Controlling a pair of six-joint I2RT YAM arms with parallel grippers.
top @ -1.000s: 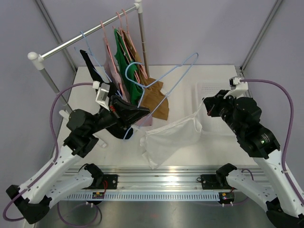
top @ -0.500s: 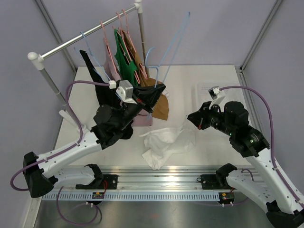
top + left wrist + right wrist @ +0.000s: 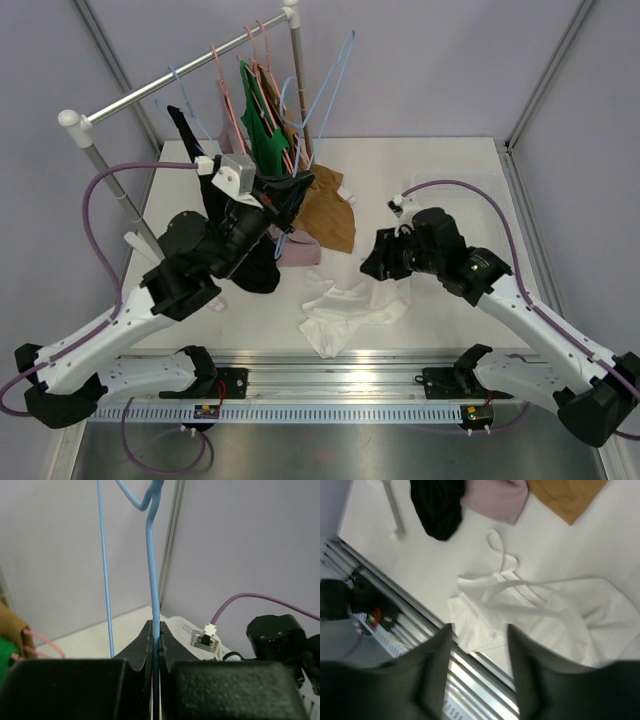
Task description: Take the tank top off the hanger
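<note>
My left gripper (image 3: 155, 630) is pinched tight on the blue hanger (image 3: 152, 570), its wire frame raised beside the rack (image 3: 297, 70) post. My right gripper (image 3: 480, 630) is spread, nothing between the fingers, hovering well above the white tank top (image 3: 540, 605). It lies crumpled on the table (image 3: 450, 170) near the front edge, just in front of the pink garment (image 3: 298, 252)

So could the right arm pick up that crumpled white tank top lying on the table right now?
Probably yes. The right gripper hangs above the crumpled white tank top with its jaws apart, and nothing lies between them.
</note>
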